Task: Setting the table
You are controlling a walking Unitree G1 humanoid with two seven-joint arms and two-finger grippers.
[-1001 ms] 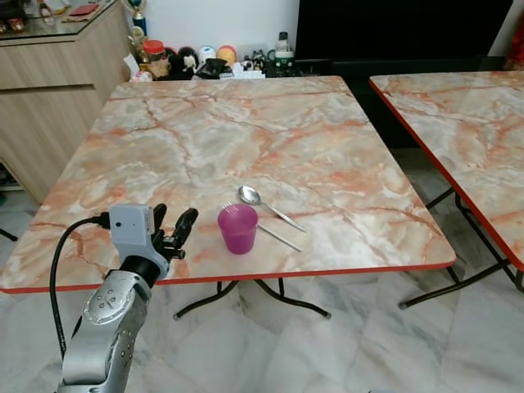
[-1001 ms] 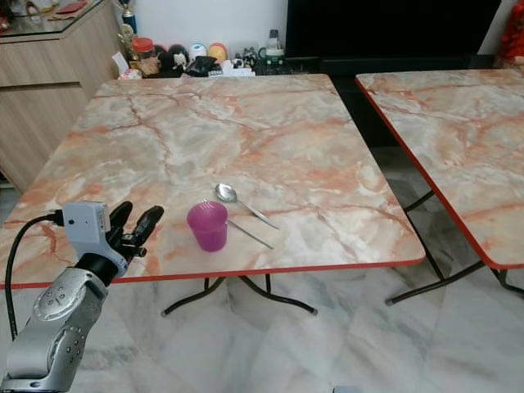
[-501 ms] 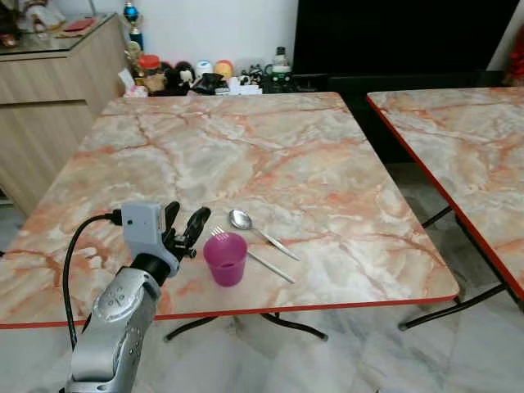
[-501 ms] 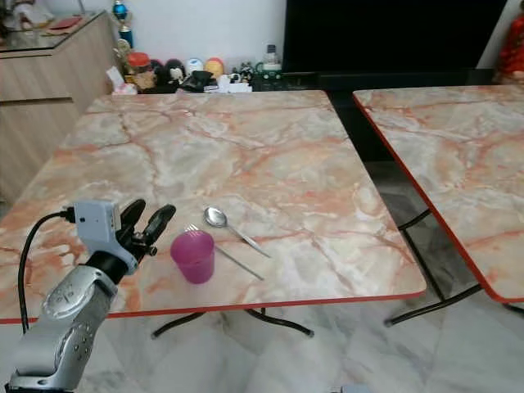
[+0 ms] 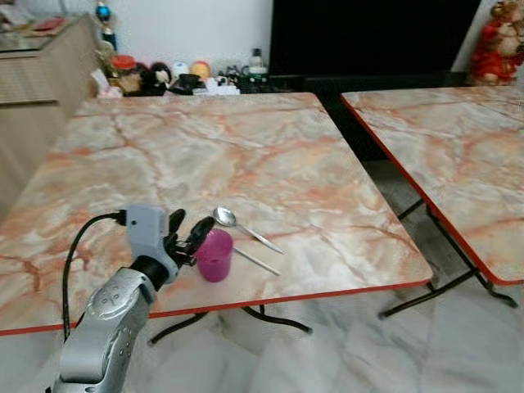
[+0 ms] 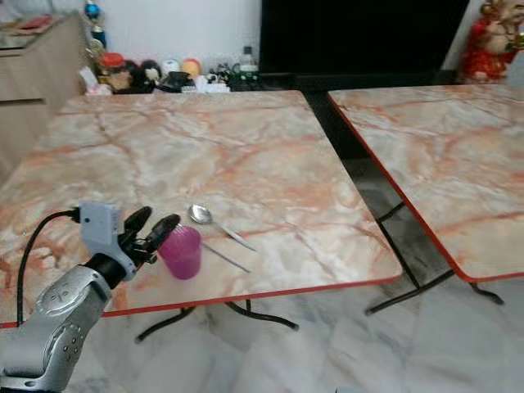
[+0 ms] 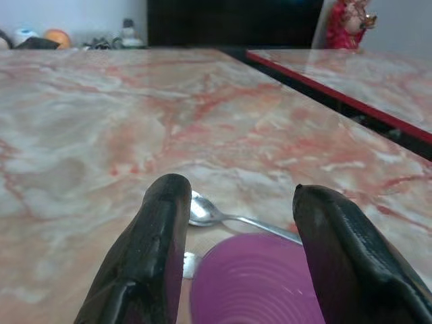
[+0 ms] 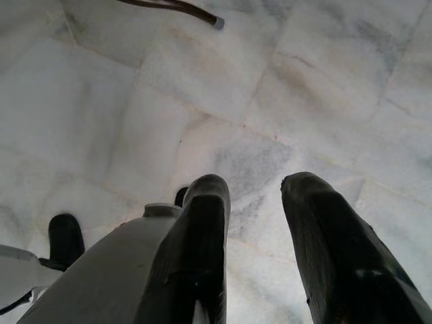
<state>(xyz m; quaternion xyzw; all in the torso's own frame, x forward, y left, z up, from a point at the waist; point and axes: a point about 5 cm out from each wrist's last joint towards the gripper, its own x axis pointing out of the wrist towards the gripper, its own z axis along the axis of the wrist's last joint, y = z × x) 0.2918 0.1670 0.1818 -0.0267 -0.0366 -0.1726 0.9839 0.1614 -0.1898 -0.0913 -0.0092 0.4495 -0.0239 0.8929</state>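
Near the front edge of the orange-veined marble-patterned table we see our left silver arm bent up from below, its left claw raised over the tabletop with the two black fingers parted. One round purple plastic cup stands upright just beside the fingertips; the left wrist view shows its rim low between the parted fingers, with nothing clasped. Just beyond the cup lie one silver metal spoon and one silver metal fork, the fork's head partly hidden behind the cup. A second marble-patterned table stands apart on the right. Our right claw hangs over the pale marble floor, fingers apart and holding nothing.
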